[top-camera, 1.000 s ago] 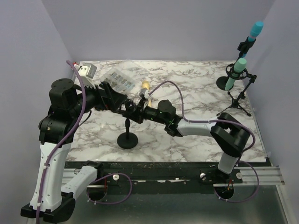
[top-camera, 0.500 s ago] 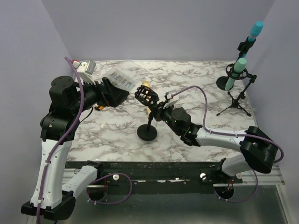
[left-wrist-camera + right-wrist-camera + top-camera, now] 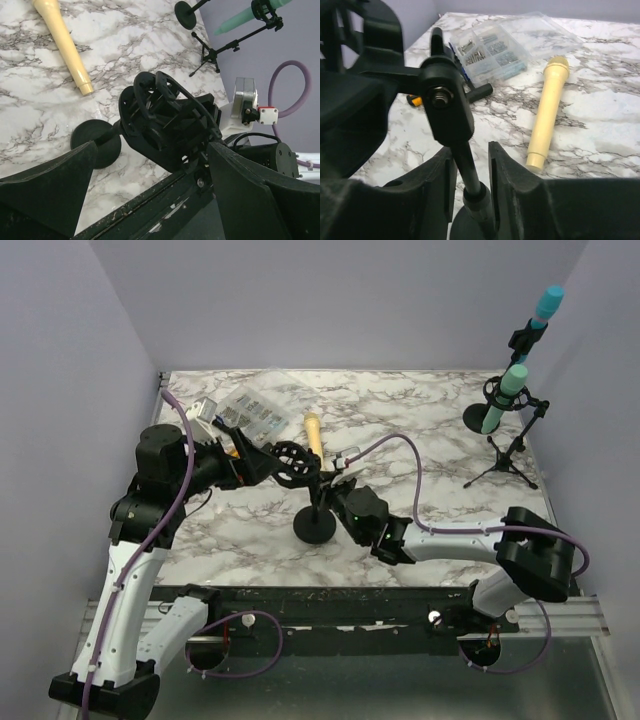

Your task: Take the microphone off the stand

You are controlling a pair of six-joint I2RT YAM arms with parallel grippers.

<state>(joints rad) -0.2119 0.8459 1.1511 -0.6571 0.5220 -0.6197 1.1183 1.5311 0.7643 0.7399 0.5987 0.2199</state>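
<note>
Between the wide-apart jaws of the left claw [image 3: 151, 145] sits the stand's empty black cradle [image 3: 165, 117], with no contact that I can make out. The right claw [image 3: 470, 150] has its jaws a little apart on either side of the pole of the stand [image 3: 316, 525], not clearly pinching it. Beyond, the microphone [image 3: 546, 112] lies flat on the table [image 3: 430, 415], out of the cradle. It looks light, stiff and smooth, and its round taper would likely let it roll. The thicker middle of the body seems the safest hold.

Left arm reaches forward and right, left gripper [image 3: 262, 462] spread wide. Right arm stretches low toward the left, right gripper [image 3: 330, 490] jaws parted narrowly.
</note>
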